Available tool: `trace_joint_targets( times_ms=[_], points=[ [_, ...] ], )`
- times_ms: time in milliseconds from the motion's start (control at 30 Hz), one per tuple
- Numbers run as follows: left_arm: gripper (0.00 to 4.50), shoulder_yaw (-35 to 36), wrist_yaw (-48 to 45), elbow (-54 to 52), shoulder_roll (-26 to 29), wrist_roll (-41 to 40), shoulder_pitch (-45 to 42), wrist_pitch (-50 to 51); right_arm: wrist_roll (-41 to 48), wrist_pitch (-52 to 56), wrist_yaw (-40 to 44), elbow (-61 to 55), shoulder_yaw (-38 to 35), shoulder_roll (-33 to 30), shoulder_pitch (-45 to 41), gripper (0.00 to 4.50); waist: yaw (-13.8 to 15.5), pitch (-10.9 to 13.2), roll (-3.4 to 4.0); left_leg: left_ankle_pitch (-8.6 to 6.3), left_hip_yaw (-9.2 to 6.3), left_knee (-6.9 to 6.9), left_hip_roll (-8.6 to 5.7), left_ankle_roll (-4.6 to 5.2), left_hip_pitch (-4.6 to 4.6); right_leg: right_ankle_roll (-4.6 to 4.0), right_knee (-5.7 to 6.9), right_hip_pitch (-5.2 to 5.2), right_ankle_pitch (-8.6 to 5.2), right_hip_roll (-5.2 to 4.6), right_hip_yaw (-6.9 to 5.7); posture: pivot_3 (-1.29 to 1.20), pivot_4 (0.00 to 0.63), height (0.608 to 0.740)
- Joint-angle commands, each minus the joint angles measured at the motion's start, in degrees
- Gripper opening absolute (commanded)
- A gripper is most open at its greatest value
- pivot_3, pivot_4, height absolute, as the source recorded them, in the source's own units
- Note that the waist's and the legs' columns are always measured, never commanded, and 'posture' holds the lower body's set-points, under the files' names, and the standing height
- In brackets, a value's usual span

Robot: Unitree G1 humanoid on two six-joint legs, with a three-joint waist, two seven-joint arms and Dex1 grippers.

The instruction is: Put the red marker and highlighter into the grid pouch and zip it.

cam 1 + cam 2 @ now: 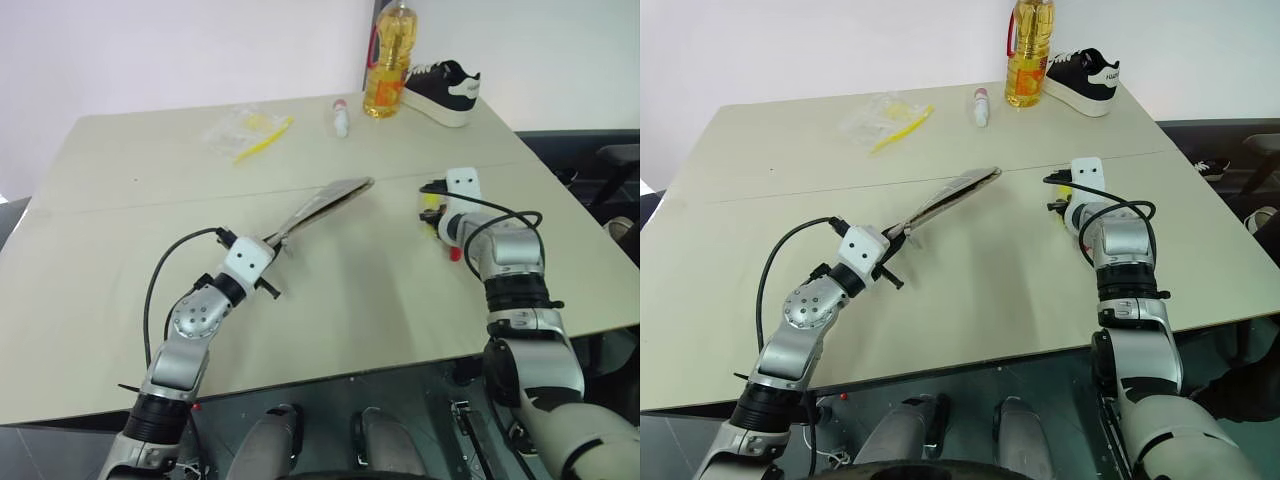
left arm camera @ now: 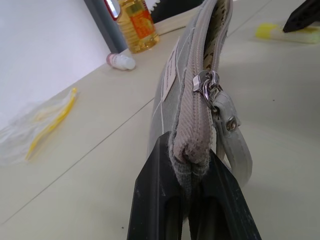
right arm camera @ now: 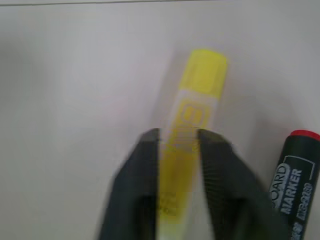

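Note:
My left gripper (image 2: 187, 155) is shut on the end corner of the grid pouch (image 1: 325, 200), next to its zipper pull (image 2: 207, 85). The pouch stands on edge above the table with its mouth open along the top. Over on the right, the yellow highlighter (image 3: 197, 100) lies on the table. My right gripper (image 3: 178, 137) is down over it, its fingers opening but not yet touching it. The red marker (image 3: 297, 170), black with a red end, lies just beside the highlighter. In the left eye view its red end (image 1: 455, 254) peeks out beside my right wrist.
At the far edge of the table (image 1: 120, 200) stand an oil bottle (image 1: 385, 70) and a black-and-white sneaker (image 1: 445, 90). A small white tube with a red cap (image 1: 341, 118) and a clear bag with a yellow stick (image 1: 245, 132) lie nearby.

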Motion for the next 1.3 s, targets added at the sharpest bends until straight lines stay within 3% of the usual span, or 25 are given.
trace_joint_targets(
  times_ms=[33, 67, 367, 467, 567, 600, 700, 833, 933, 1067, 1300],
  points=[
    [0.00, 0.3, 0.0, -0.8, -0.1, -0.8, -1.0, -1.2, -0.8, -0.1, -0.2, -3.0, 0.9, -0.6, -1.0, 3.00, -0.1, 0.0, 0.01, 0.00, 0.00, 0.00, 0.00, 0.00, 0.00, 0.00, 0.00, 0.00, 0.00, 0.00, 0.00, 0.00, 0.150, 0.740],
    [0.00, 0.3, 0.0, -0.7, -0.2, -0.8, -1.0, -1.2, -1.1, -0.1, -0.5, -2.1, 1.2, -0.5, -1.2, 3.49, -0.1, 0.0, 0.01, 0.00, 0.00, 0.00, 0.00, 0.00, 0.00, 0.00, 0.00, 0.00, 0.00, 0.00, 0.00, 0.00, 0.150, 0.740],
    [0.00, 0.5, 0.2, -1.1, -0.6, -0.7, -0.9, -1.3, 0.1, -0.2, -2.1, 5.5, -0.7, 1.2, -3.1, 3.49, -0.2, 0.0, 0.01, 0.00, 0.01, 0.00, 0.01, 0.00, 0.01, 0.00, 0.00, 0.01, 0.00, 0.01, 0.00, 0.00, 0.150, 0.740],
    [0.00, 0.8, 0.3, -1.3, -0.4, -0.8, -0.7, -1.3, 0.6, -0.1, -2.2, 5.5, -1.2, 1.1, -3.5, 2.55, -0.2, 0.0, 0.00, 0.00, 0.00, 0.00, 0.01, 0.00, 0.01, 0.00, 0.00, 0.02, 0.00, 0.01, 0.00, 0.00, 0.150, 0.740],
    [0.00, 0.9, 0.3, -1.4, -0.3, -0.8, -0.6, -1.3, 0.9, 0.4, -1.9, 4.2, -1.4, 0.8, -3.6, 1.00, -0.1, 0.0, 0.00, 0.00, 0.00, 0.00, 0.01, 0.00, 0.01, 0.00, 0.00, 0.01, 0.00, 0.01, 0.00, 0.00, 0.150, 0.740],
    [0.00, 1.0, 0.3, -1.4, -0.3, -0.9, -0.6, -1.3, 1.1, 0.7, -1.7, 3.1, -1.3, 0.6, -3.6, 0.86, -0.1, 0.0, 0.01, 0.00, 0.00, 0.00, 0.01, 0.00, 0.01, 0.00, 0.00, 0.01, 0.00, 0.01, 0.00, 0.00, 0.150, 0.740],
    [0.00, 1.8, 0.1, -1.1, 0.1, -1.4, -1.0, -1.2, 0.7, 1.1, 2.7, -4.1, 1.4, -2.3, -2.7, 0.88, -0.1, 0.0, 0.05, 0.00, 0.00, 0.00, 0.00, 0.00, -0.01, 0.00, 0.00, -0.01, 0.00, 0.00, 0.00, 0.00, 0.150, 0.740],
    [0.00, 3.1, -0.1, -0.6, 1.2, -2.4, -1.5, -1.3, 0.8, -2.5, 20.1, -23.1, 10.3, -14.8, 4.2, 0.88, 0.3, 0.0, 0.08, -0.01, -0.01, 0.01, -0.02, 0.01, -0.12, 0.02, -0.02, -0.11, 0.00, -0.01, -0.01, 0.00, 0.150, 0.740],
    [0.00, 3.4, -0.5, 0.1, 1.8, -2.8, -1.8, -1.7, 5.2, -2.4, 29.0, -33.5, 10.4, -21.0, 8.8, 0.88, 0.1, 0.0, 0.06, -0.08, -0.01, 0.00, -0.01, 0.09, -0.11, 0.08, -0.10, -0.03, -0.04, -0.03, -0.05, 0.00, 0.150, 0.740],
    [0.00, 3.4, -0.8, 0.5, 2.1, -3.2, -2.3, -1.8, 9.9, -0.1, 33.9, -40.7, 9.1, -22.9, 11.2, 0.88, -0.5, 0.0, 0.03, -0.10, 0.01, 0.01, 0.03, 0.12, -0.08, 0.07, -0.13, 0.00, -0.04, -0.04, -0.05, 0.00, 0.150, 0.740],
    [0.00, 2.4, -1.9, 0.3, 1.8, -3.1, -2.5, -2.3, 11.1, 3.8, 31.4, -42.6, 11.4, -18.6, 9.4, 0.88, 0.2, 0.1, 0.02, -0.10, -0.02, 0.22, 0.04, 0.11, -0.13, -0.05, -0.12, 0.05, -0.09, -0.05, -0.05, 0.00, 0.150, 0.740]
  ],
)
